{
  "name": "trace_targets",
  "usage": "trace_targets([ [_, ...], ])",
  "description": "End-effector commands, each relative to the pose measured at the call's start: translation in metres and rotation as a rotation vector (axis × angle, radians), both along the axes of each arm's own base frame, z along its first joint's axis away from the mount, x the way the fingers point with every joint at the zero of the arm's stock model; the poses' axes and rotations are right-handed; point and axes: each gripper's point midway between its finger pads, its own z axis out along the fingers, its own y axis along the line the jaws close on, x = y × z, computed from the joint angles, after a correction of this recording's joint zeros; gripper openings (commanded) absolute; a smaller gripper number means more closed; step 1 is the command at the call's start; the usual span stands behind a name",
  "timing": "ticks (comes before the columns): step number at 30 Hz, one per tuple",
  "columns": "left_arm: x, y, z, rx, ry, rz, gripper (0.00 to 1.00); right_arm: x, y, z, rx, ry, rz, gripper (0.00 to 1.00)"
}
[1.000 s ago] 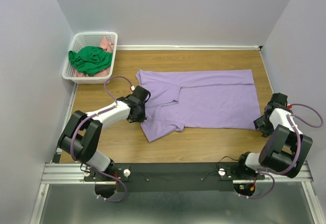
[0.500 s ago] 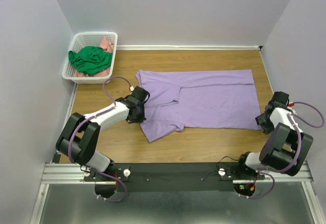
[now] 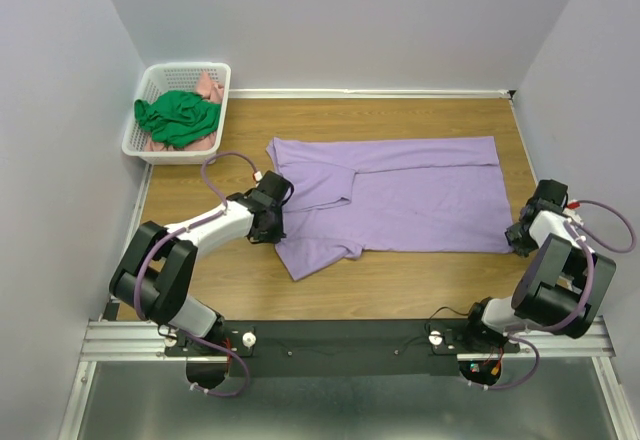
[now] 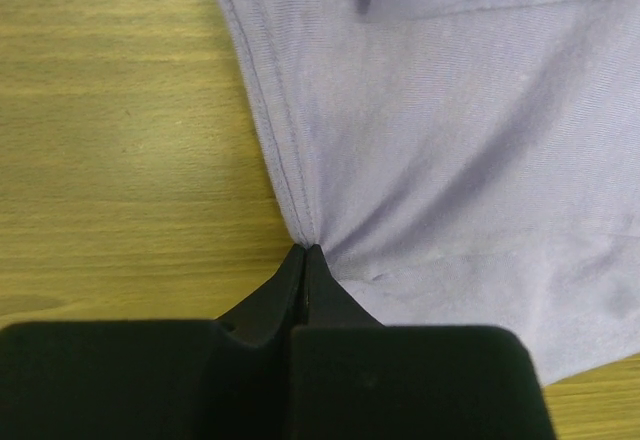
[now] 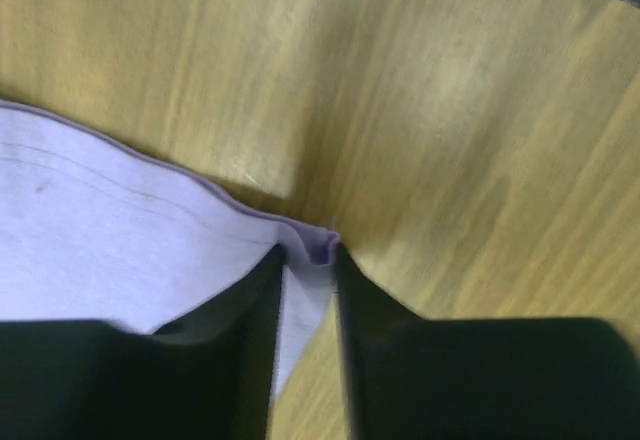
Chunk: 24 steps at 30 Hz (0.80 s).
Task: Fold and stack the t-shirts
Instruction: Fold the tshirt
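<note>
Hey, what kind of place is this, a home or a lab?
Most likely a lab test cell: plain grey walls box in a wooden table, a left arm and right arm are bolted to a rail at its near edge, and a lavender tee lies spread out.

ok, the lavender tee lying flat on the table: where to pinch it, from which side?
Its outer edges, approached low from the wooden table outside the cloth. The large lavender-purple cloth t-shirt lies flat, so only hems and corners give a lip. The left pincer is shut on the left edge; the right pincer straddles the near right corner.
</note>
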Motion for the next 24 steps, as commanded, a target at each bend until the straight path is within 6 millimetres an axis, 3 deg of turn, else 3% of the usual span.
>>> trace_targets([
  [1,-0.007,0.006,0.0,0.007,0.0,0.022,0.0,-0.014,0.008,-0.019,0.035,0.035,-0.025,0.24],
  [2,-0.007,0.006,0.0,0.009,0.001,0.023,0.0,-0.013,0.008,-0.017,0.038,0.025,-0.02,0.13],
  [6,-0.007,0.008,0.008,0.013,-0.004,0.037,0.0,-0.01,0.011,-0.004,0.035,-0.012,0.008,0.01],
  [10,-0.007,0.008,0.024,0.002,-0.019,0.038,0.0,-0.021,0.015,0.01,0.048,0.042,0.013,0.01],
  [13,-0.004,0.011,0.035,-0.008,-0.035,0.054,0.0,-0.016,0.011,0.03,0.019,-0.002,0.019,0.01],
  [18,0.025,0.028,0.061,-0.02,-0.102,0.118,0.0,0.005,0.002,0.058,-0.014,-0.07,0.038,0.01],
  [24,0.052,0.04,0.08,-0.049,-0.147,0.152,0.0,0.032,-0.006,0.073,-0.007,-0.091,0.117,0.0],
])
